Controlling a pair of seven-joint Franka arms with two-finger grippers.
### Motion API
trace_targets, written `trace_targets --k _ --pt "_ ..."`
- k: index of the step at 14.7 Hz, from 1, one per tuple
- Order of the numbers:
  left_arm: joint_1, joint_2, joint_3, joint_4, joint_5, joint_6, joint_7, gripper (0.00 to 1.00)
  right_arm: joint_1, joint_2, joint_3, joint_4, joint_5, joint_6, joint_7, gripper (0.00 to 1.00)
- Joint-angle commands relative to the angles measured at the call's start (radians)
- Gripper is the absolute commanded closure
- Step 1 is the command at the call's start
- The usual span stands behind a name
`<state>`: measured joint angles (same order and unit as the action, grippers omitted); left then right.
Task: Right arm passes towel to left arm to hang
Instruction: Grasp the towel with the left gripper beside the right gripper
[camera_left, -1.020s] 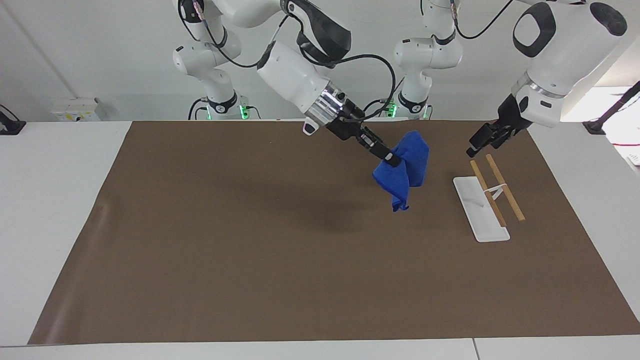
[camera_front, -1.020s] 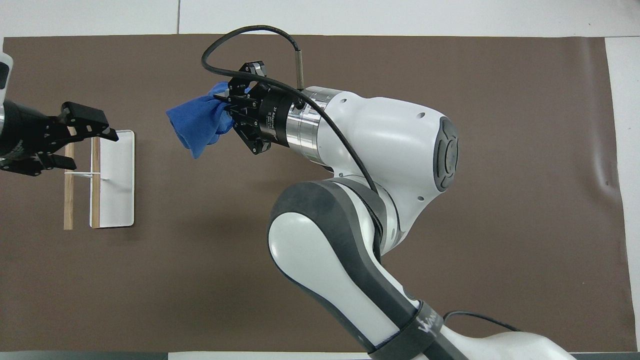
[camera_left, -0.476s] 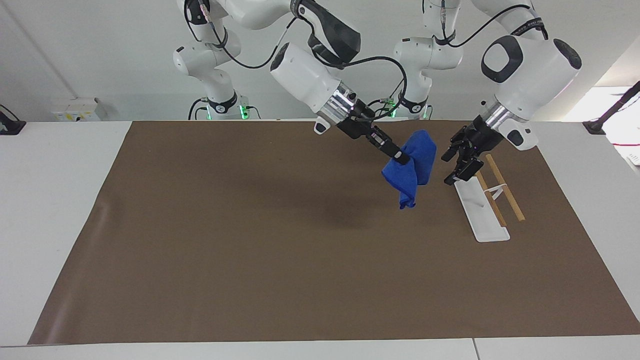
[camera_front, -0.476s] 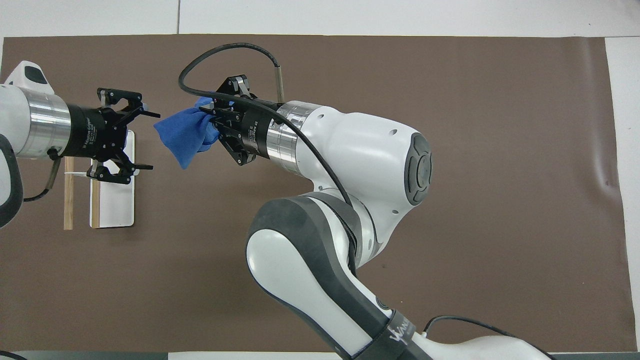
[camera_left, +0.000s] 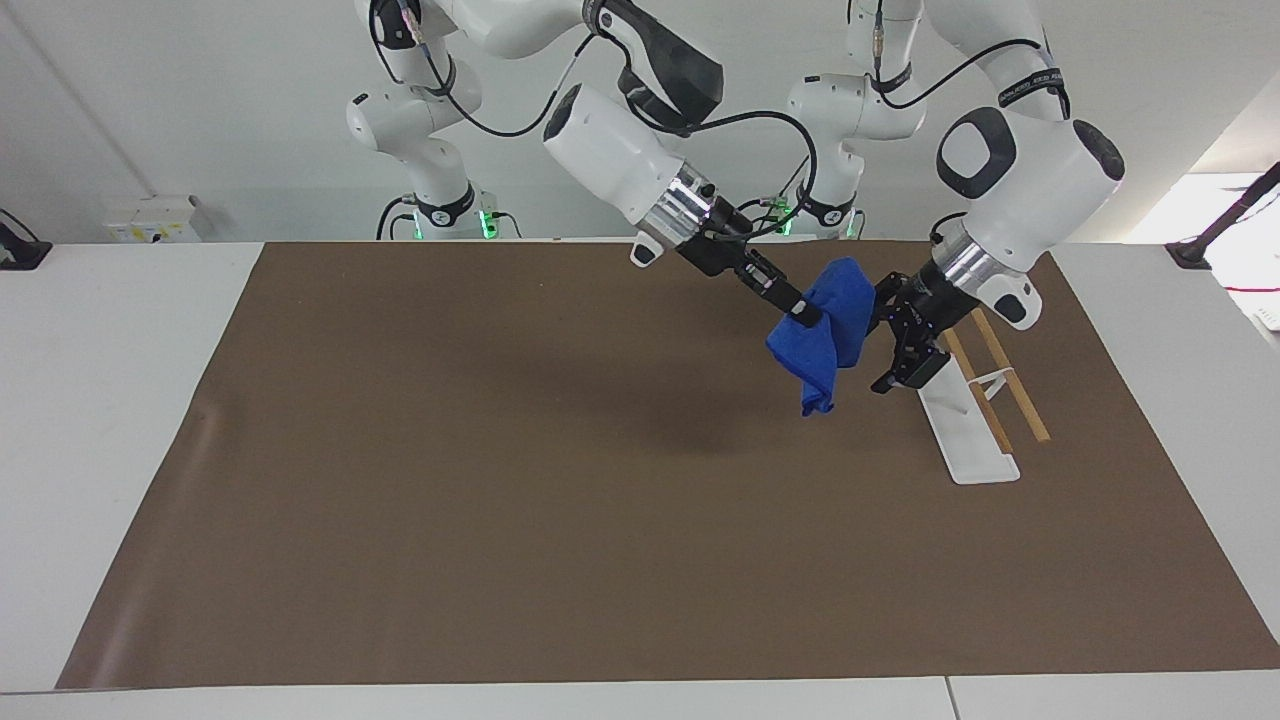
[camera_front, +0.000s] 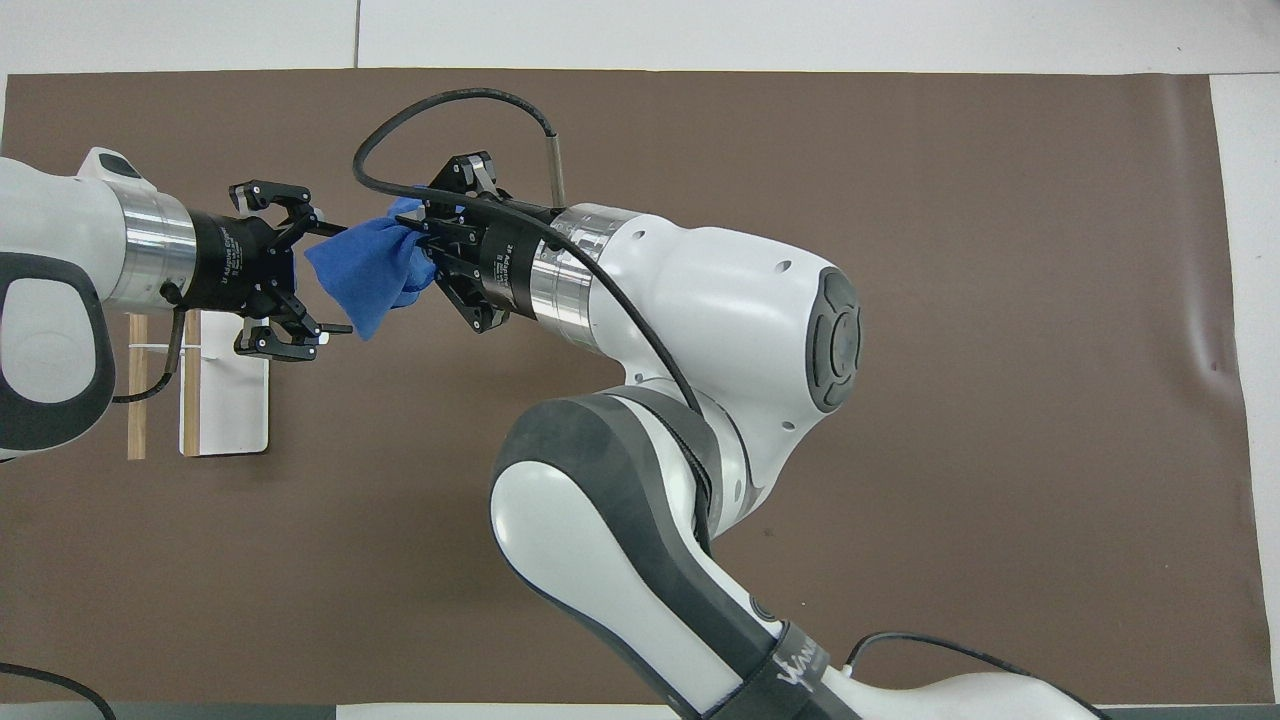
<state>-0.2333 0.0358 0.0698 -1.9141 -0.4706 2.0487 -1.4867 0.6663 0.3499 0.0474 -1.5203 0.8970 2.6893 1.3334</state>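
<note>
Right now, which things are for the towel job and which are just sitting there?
For the job:
- towel, held by the shut right end effector
- left end effector, open at the towel
- rack, standing empty

Just sitting there:
- brown mat
- white table

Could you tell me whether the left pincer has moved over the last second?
Yes. The left pincer, open, has swung in from the table's edge, across the rack, to the towel held by the right pincer.
</note>
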Motion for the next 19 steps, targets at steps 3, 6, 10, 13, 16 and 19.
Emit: trace_targets --k 3,6,10,13,16,19 --pt "-0.027 0.000 0.008 -0.013 -0.026 0.008 -0.049 0.06 0.003 0.000 0.002 -0.006 0.019 0.015 0.000 1.00" --pt "-0.049 0.000 0.008 -0.008 -0.026 0.017 -0.079 0.93 0.003 0.000 0.002 -0.006 0.017 0.015 -0.002 1.00" --pt "-0.043 -0.004 0.008 0.000 -0.026 0.019 -0.109 1.00 0.003 0.000 0.002 -0.006 0.014 0.017 -0.002 1.00" --pt "-0.035 -0.002 0.008 0.010 -0.026 0.019 -0.109 1.00 -0.002 0.000 0.002 -0.006 0.011 0.015 -0.003 1.00" --pt "-0.032 -0.004 0.012 0.012 -0.026 0.022 -0.107 1.00 -0.004 0.000 0.002 -0.008 0.011 0.015 -0.005 1.00" --pt "-0.032 -0.002 0.013 0.012 -0.025 0.034 -0.103 1.00 -0.007 0.000 0.002 -0.008 0.010 0.014 -0.008 1.00"
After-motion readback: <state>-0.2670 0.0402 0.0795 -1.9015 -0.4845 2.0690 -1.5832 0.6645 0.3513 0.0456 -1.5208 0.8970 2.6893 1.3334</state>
